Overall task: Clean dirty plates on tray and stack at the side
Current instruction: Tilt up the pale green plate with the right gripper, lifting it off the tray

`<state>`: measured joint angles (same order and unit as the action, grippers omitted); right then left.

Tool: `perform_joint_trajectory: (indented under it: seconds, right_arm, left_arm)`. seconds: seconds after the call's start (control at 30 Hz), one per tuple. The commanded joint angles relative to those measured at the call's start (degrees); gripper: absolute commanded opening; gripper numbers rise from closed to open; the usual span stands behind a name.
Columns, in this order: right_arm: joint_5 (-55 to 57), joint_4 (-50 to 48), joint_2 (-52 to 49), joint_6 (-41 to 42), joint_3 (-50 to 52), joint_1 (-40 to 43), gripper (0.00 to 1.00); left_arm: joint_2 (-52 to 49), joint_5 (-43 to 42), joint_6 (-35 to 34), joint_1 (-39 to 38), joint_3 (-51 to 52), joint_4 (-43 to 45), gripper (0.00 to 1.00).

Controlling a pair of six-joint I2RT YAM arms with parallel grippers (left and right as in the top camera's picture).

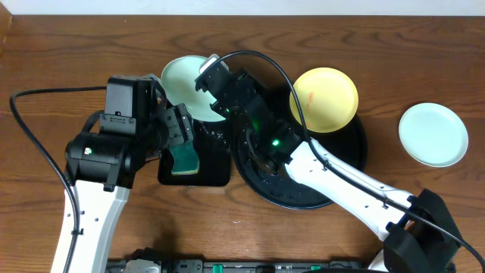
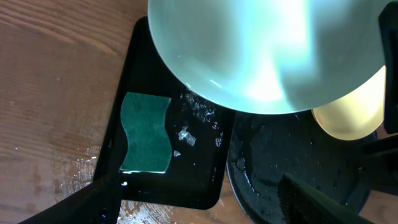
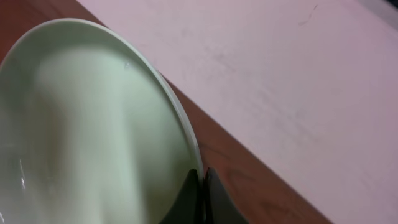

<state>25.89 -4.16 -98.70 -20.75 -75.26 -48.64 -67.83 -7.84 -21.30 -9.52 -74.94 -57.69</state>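
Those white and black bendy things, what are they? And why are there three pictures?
They are two robot arms, each ending in two fingers for pinching. One picture looks down from above the table. The other two come from small cameras on the robot's wrists.

On the brown table sits a big round black tray with a yellow plate leaning on it, marked with a little red smear. A pale clean-looking plate lies alone on the right. A smaller square black tray holds a green sponge.

The right gripper is pinching the rim of a mint plate, holding it up. The left gripper is open wide above the sponge, holding nothing.
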Motion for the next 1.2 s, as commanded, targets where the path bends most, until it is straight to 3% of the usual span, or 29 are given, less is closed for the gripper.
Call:
perform_joint_trajectory:
  seconds: [0.0, 0.77, 0.83, 0.9, 1.0, 1.07, 1.1, 1.17]
  right_arm:
    - [1.38, -0.63, 1.7, -2.71, -0.74, -0.22, 0.01]
    - [2.16, 0.39, 1.7, -5.42, -0.74, -0.92, 0.01]
    - [7.19, -0.83, 1.68, -11.13, -0.74, -1.2, 0.01]
    - [10.54, -2.56, 1.66, -5.81, -0.74, -0.83, 0.01]
    - [8.5, -0.66, 1.7, -10.62, -0.74, -1.38, 0.01]
    - [13.0, -1.62, 1.6, -6.38, -0.74, -1.05, 0.01]
    - [11.61, -1.22, 1.64, -2.47, -0.74, -0.92, 0.01]
    - [4.55, 1.9, 1.73, -6.86, -0.74, -1.64, 0.01]
  left_arm:
    - [0.0, -0.52, 0.31, 0.24, -0.61, -0.13, 0.81]
    - [0.0, -0.52, 0.31, 0.24, -0.61, -0.13, 0.81]
    - [0.0, -0.5, 0.28, 0.24, -0.61, -0.13, 0.81]
    - [0.0, -0.52, 0.28, 0.24, -0.61, -0.13, 0.81]
    - [0.0, -0.52, 0.31, 0.24, -0.61, -0.13, 0.81]
    - [0.0, -0.5, 0.31, 0.24, -0.61, -0.13, 0.81]
    - [0.0, -0.52, 0.31, 0.24, -0.61, -0.13, 0.81]
    - [0.0, -0.5, 0.31, 0.24, -0.61, -0.13, 0.81]
